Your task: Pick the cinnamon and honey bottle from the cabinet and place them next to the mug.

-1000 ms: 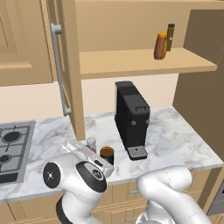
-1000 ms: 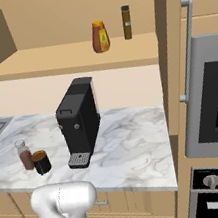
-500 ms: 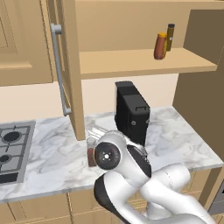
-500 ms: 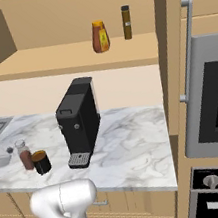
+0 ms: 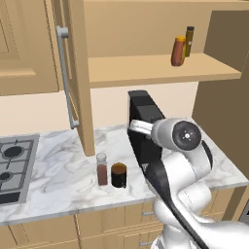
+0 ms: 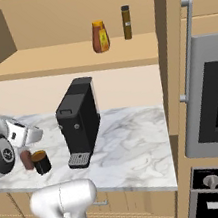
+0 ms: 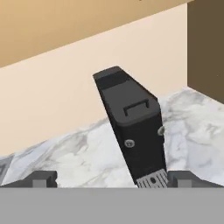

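Cinnamon (image 5: 101, 168) down by mug (image 5: 118, 174); pincer (image 7: 112, 178) apart & empty, so go up to honey bottle (image 5: 178, 51), grab body low, clear coffee machine (image 5: 146, 130).

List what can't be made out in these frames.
- Cinnamon jar, right base view: top hidden behind the claw, beside the mug.
- Coffee machine front, left base view: covered by the arm.
- Claw, hand view: only the dark tips clear the bottom; they stand wide apart.
- Thin dark bottle label: too small.

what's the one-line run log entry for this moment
cinnamon: counter, beside mug | honey bottle: cabinet shelf | end effector: open, empty, facing coffee machine
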You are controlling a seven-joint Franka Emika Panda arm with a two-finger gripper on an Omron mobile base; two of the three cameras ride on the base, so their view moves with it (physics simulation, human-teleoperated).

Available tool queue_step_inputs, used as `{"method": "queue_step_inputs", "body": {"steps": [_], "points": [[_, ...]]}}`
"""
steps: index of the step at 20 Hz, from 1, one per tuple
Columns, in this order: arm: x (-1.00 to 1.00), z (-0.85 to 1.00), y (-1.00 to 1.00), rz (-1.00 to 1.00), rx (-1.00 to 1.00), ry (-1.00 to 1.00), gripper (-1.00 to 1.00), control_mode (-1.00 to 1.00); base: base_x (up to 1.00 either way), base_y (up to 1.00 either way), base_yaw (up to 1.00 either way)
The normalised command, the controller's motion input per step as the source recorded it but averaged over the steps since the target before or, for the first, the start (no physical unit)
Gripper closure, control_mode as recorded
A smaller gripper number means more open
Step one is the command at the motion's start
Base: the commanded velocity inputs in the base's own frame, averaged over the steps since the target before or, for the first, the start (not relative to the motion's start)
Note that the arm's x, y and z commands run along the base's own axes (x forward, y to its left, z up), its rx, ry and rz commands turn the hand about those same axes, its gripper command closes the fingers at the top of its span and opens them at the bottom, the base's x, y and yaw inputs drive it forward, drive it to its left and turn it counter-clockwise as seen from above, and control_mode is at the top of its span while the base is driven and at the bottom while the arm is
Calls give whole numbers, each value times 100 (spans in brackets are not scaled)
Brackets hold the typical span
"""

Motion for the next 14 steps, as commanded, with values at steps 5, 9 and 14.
{"method": "queue_step_inputs", "body": {"steps": [5,9,14], "points": [[64,59,-72,27,0,22,-100,-100,0,0,0],[75,41,-62,29,0,26,-100,-100,0,0,0],[30,26,-23,23,0,11,-100,-100,0,0,0]]}}
